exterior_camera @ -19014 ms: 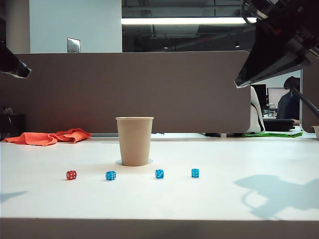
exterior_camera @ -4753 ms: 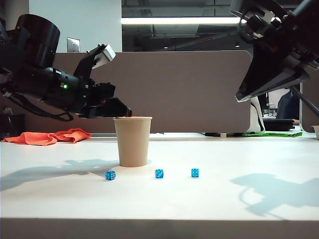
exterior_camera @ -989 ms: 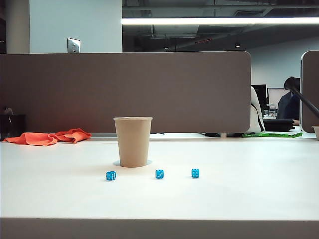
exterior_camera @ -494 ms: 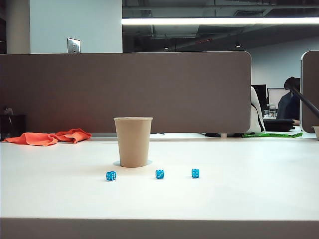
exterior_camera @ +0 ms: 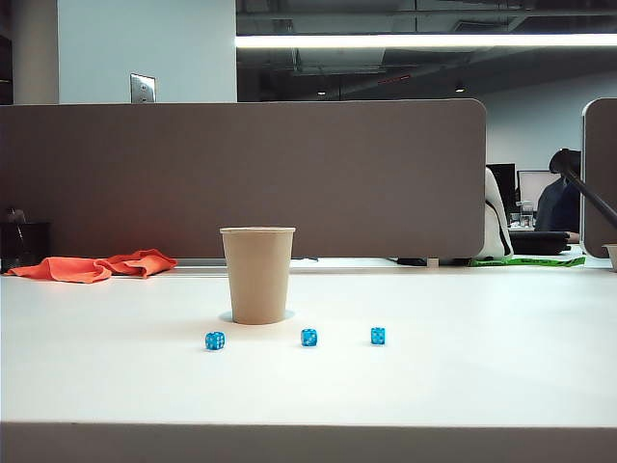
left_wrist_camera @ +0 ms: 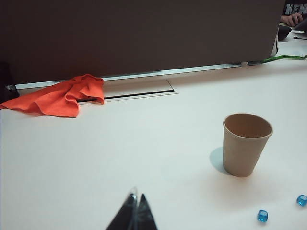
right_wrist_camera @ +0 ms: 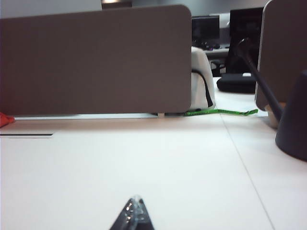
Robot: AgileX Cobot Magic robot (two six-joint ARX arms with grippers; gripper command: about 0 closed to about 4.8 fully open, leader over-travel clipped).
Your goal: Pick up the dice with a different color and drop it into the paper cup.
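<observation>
The tan paper cup stands upright on the white table; the left wrist view shows the cup from above its rim, and the part of its inside that shows is bare. The dice with a different color is out of view. Three blue dice lie in a row in front of the cup. My left gripper is shut and empty, well back from the cup. My right gripper is shut too, over bare table. Neither arm shows in the exterior view.
An orange cloth lies at the table's back left, also the cloth by a slot in the tabletop. A grey partition runs behind the table. A dark stand rises near the right arm.
Nothing on the table has moved in the last second. Earlier the red die lay left of the blue ones, then my left gripper held it over the cup; both arms have since left the exterior view.
</observation>
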